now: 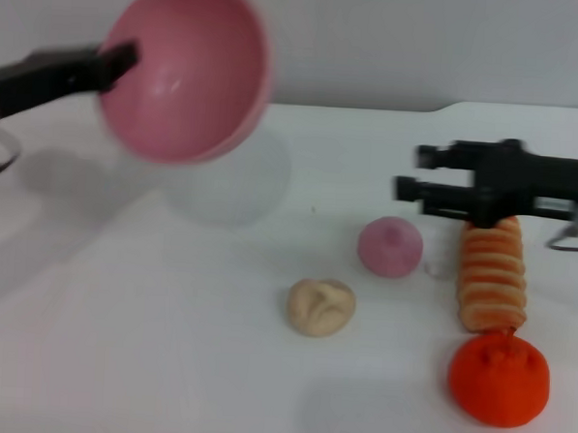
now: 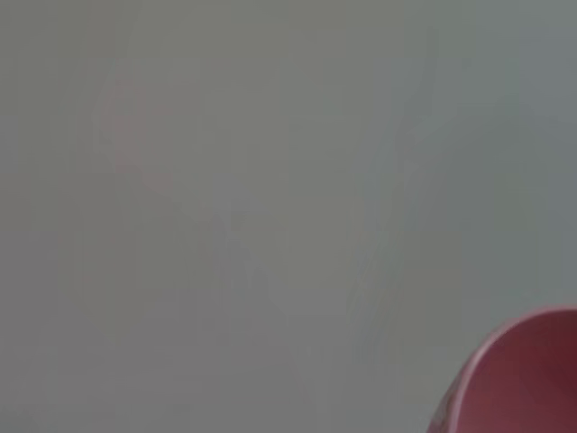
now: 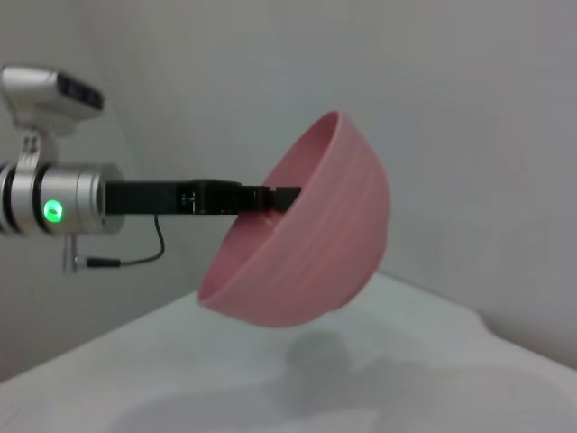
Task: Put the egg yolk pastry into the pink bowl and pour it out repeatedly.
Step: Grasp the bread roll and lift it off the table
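Observation:
My left gripper [image 1: 123, 60] is shut on the rim of the pink bowl [image 1: 190, 71] and holds it up above the table's far left, tipped on its side with its mouth facing up and sideways; nothing is inside. The right wrist view shows the same bowl [image 3: 306, 234] pinched at its rim by the left gripper [image 3: 275, 198]. A piece of the bowl's rim shows in a corner of the left wrist view. The egg yolk pastry [image 1: 320, 306] lies on the table near the middle, apart from both grippers. My right gripper [image 1: 412, 174] hovers open above the table at the right, holding nothing.
A small pink dome [image 1: 390, 246] sits right of the pastry. A ridged orange-and-cream roll [image 1: 492, 276] lies under the right arm, and an orange rounded piece [image 1: 499, 378] sits in front of it. The white table [image 1: 145, 364] extends left and forward.

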You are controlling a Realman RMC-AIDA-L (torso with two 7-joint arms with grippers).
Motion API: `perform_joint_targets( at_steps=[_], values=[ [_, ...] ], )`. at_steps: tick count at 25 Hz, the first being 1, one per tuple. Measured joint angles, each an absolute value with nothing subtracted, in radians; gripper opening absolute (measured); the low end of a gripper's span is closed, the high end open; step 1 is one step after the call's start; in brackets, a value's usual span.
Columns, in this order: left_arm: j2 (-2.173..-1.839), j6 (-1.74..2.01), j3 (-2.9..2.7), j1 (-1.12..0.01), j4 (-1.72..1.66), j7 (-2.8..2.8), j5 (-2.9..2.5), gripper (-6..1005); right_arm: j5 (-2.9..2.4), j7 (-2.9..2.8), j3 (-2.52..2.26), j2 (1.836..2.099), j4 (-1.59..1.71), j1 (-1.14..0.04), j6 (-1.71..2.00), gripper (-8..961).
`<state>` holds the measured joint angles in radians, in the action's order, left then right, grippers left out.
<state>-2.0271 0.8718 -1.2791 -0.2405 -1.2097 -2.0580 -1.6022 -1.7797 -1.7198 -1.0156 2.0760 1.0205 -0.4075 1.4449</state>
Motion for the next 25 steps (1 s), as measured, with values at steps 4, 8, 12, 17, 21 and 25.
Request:
perform_joint_targets(
  at_steps=[4, 8, 12, 17, 21, 25],
  values=[
    [-1.995, 1.123, -1.108, -0.273, -1.189, -2.313, -1.885, 0, -1.816, -1.735, -1.172, 2.073, 1.028, -0.459, 1.366, 615],
    [-2.007, 1.263, -1.024, -0.251, -1.269, -2.428, -2.089, 1, -1.958, -1.814, -1.312, 2.072, 1.021, -0.547, 1.292, 617],
    [-2.049, 1.335, -0.975, -0.213, -1.391, -2.484, -2.237, 1, -2.071, -1.881, -1.458, 2.076, 1.005, -0.619, 1.231, 619],
    [-2.054, 1.396, -0.98, -0.2, -1.446, -2.529, -2.293, 1, -2.079, -1.885, -1.542, 2.077, 0.998, -0.624, 1.166, 619],
    [-2.056, 1.405, -0.995, -0.206, -1.443, -2.533, -2.297, 1, -2.082, -1.886, -1.553, 2.078, 0.967, -0.62, 1.159, 619],
    [-2.056, 1.399, -1.026, -0.211, -1.44, -2.541, -2.3, 1, -2.079, -1.883, -1.571, 2.079, 0.912, -0.618, 1.126, 619]
  ],
)
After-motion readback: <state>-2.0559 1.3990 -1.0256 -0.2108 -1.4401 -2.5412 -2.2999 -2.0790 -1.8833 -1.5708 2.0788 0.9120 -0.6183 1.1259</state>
